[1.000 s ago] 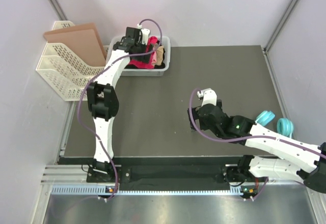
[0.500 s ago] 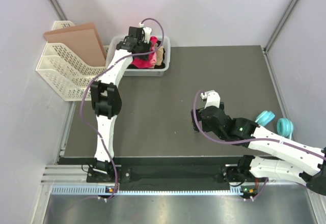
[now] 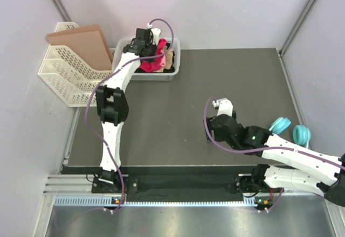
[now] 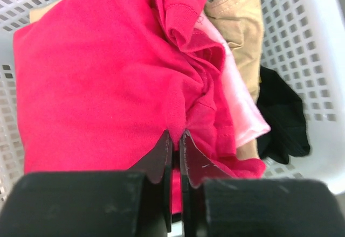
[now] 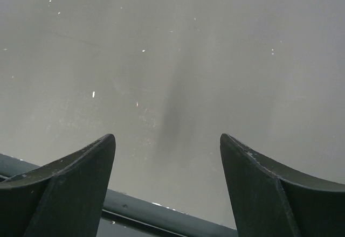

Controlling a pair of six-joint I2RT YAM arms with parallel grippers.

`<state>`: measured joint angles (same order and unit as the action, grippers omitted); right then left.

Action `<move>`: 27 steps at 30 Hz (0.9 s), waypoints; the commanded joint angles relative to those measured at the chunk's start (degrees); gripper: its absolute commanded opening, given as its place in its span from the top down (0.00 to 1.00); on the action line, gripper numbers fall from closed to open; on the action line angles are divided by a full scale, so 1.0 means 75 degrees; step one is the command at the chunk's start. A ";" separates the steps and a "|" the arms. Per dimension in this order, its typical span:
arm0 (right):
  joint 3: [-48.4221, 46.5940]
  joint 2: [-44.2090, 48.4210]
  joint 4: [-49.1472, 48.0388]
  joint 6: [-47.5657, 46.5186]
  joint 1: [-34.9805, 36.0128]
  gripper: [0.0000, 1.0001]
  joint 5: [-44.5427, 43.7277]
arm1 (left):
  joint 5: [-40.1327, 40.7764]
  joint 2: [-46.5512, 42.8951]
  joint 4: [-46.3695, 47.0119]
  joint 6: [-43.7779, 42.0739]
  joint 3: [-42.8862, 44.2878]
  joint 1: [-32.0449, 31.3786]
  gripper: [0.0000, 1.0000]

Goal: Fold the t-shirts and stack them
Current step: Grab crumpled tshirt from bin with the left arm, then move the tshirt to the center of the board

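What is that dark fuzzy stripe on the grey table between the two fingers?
Right wrist view: the stripe looks like a soft shadow, maybe a smudge, on the table. Left wrist view: the near fingers are dark with little detail; the crimson shirt is sharp and evenly lit.

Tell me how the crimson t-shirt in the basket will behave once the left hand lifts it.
Probably floppy: the crimson t-shirt lies in soft folds, so it should hang limp from the left hand, which pinches one fold. It likely weighs little, being thin cloth. It may drag the light pink t-shirt, tucked among its folds, out of the basket.
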<state>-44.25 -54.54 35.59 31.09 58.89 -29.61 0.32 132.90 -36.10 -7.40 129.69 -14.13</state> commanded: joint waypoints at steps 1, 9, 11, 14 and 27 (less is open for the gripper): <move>-0.0030 -0.0017 -0.0187 0.0015 0.0151 0.23 0.0010 | -0.0475 -0.1498 0.0138 0.0108 0.0063 0.0021 1.00; -0.0112 0.0264 -0.0140 -0.0137 0.0151 0.33 -0.0341 | -0.2232 -0.4007 -0.1022 0.0131 -0.0064 -0.0165 1.00; -0.0135 0.0393 -0.0059 -0.0126 0.0151 0.36 -0.0458 | -0.2781 -0.4745 -0.1407 0.0050 -0.0368 -0.0330 1.00; -0.0158 0.0616 0.0129 0.0014 0.0151 0.42 -0.0657 | -0.3425 -0.5624 -0.1749 0.0072 -0.0953 -0.0728 1.00; -0.0440 0.1800 0.1195 0.0401 0.0151 0.54 -0.1560 | -0.3816 -0.7174 -0.1527 0.0272 -0.5034 -0.2076 1.00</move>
<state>-44.45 -41.85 41.89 32.64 59.16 -38.00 -27.68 77.56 -48.99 -6.24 94.98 -27.97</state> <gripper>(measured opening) 0.474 0.070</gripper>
